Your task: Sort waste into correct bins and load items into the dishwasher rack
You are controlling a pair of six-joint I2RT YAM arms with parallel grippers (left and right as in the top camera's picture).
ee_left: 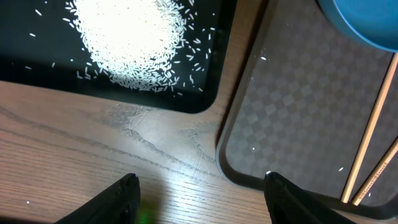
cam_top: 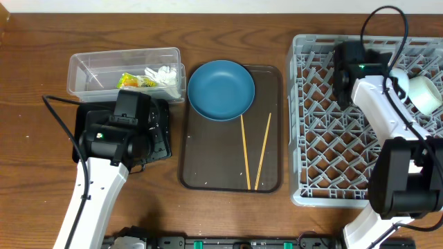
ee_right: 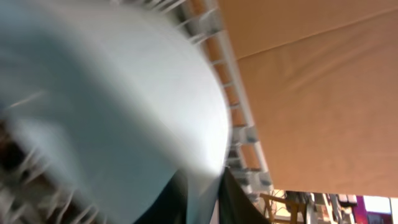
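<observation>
The clear tub (cam_top: 90, 69) at the back left holds the yellow-green wrapper (cam_top: 129, 81) and the white tissue (cam_top: 161, 75). The black tray (ee_left: 37, 68), partly under my left wrist, holds the rice heap (ee_left: 134, 40). My left gripper (ee_left: 205, 199) is open and empty over bare wood between the black tray's corner and the brown tray. The dark blue dish (cam_top: 221, 89) and two chopsticks (cam_top: 253, 152) lie on the brown tray. My right gripper (ee_right: 202, 199) is shut on the rim of the pale blue-white bowl (ee_right: 112, 112), over the grey rack (cam_top: 325, 138). A pale mint bowl shows at the rack's right, but no pink cup shows.
The brown serving tray (cam_top: 208, 166) lies mid-table between the black tray and the rack; its rim (ee_left: 227, 162) is just right of my left fingers. The bowl (cam_top: 423, 93) hangs at the rack's far right. A cable (cam_top: 59, 100) trails by the left arm.
</observation>
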